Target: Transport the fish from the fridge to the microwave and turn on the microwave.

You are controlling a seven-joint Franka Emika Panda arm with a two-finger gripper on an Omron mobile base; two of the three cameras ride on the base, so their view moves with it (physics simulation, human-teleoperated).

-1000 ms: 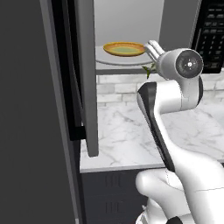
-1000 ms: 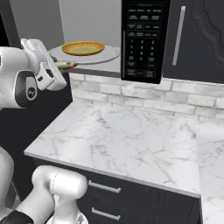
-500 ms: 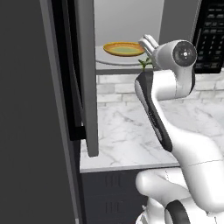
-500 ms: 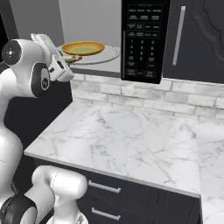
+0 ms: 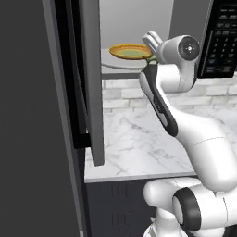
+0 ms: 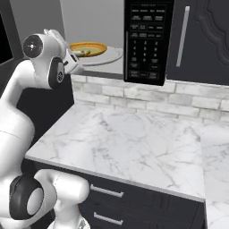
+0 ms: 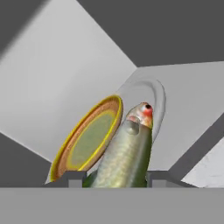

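Observation:
The olive-green fish [image 7: 124,153] is held between my gripper's [image 7: 116,179] two dark fingertips, head pointing away into the microwave. The gripper [image 6: 74,60] is shut on the fish [image 6: 84,53] at the left front of the open microwave's pale cavity [image 6: 96,20]. A green plate with a yellow-orange rim [image 7: 87,140] lies on the round turntable [image 6: 112,57] just beyond the fish. From the left base camera, a bit of green fish [image 5: 149,60] shows under the hand [image 5: 150,53], beside the plate [image 5: 131,52]. The black keypad [image 6: 145,44] is to the right. The fridge is out of view.
A tall dark door panel [image 5: 90,83] hangs open left of the cavity, close to the arm. A marble counter [image 6: 129,143] with a pale brick backsplash [image 6: 179,100] lies below the microwave. Dark cabinets [image 6: 201,40] stand to the right, and drawers [image 6: 134,205] sit under the counter.
The wrist has risen and swung in toward the microwave opening, carrying the fish up to the plate's edge. The grip on the fish is unchanged.

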